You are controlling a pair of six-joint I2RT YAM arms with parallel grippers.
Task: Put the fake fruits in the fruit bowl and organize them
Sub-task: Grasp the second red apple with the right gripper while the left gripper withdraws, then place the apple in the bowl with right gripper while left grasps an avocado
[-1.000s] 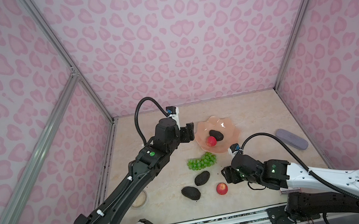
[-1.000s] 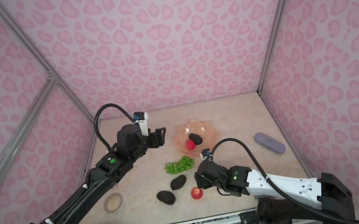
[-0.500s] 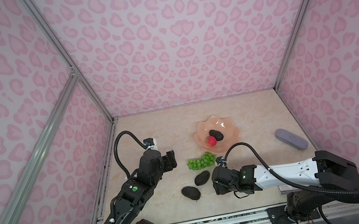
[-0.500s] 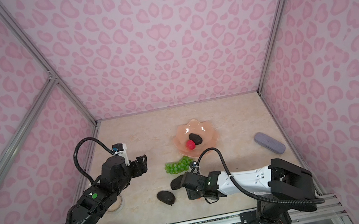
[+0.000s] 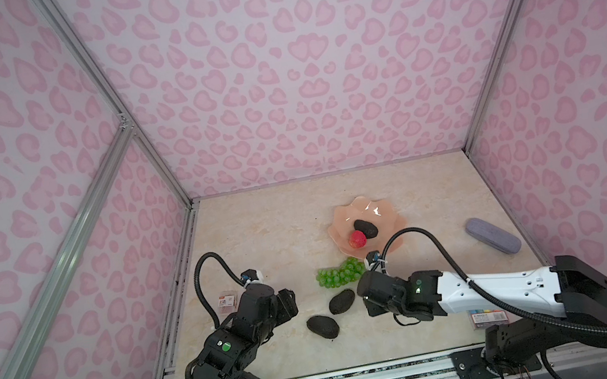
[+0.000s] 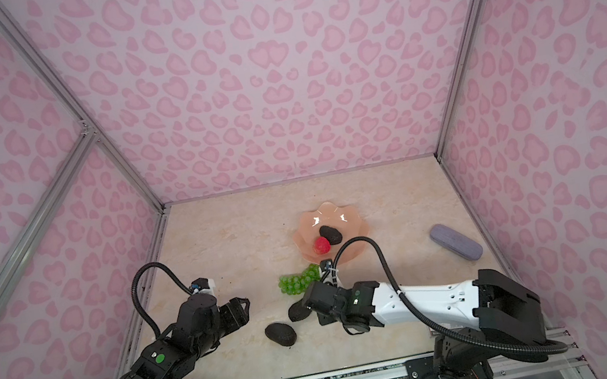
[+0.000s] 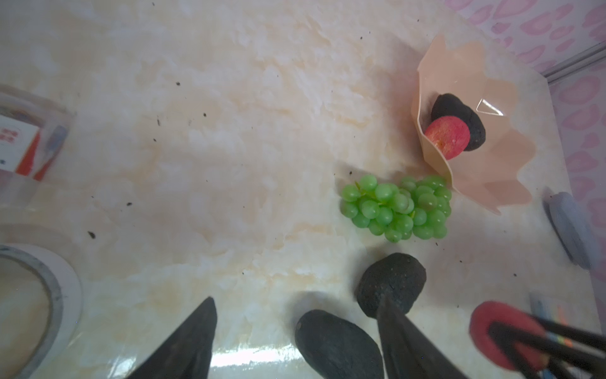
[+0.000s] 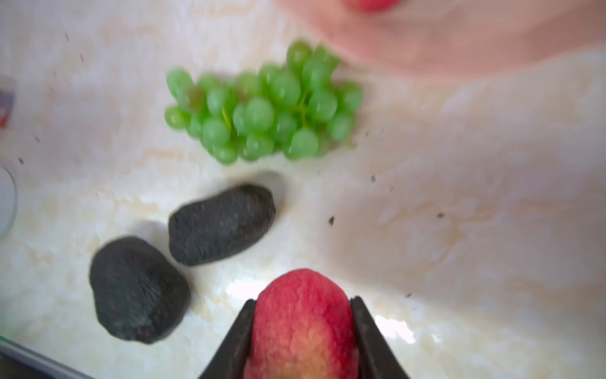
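The peach-pink scalloped fruit bowl holds one dark avocado and the red strawberry. The green grapes lie just in front of the bowl. Two more avocados rest on the table nearer the front. My right gripper is shut on the red-yellow apple, low over the table right of those avocados; in both top views its head hides the apple. My left gripper is open and empty, just left of the nearer avocado.
A grey-purple oblong case lies at the right. A clear marker pack sits by the left wall, and another pack lies under my right arm. A white tape roll sits beside my left gripper.
My right gripper came down over the apple and shut on it. My left arm drew back from the bowl toward the near left, still open.
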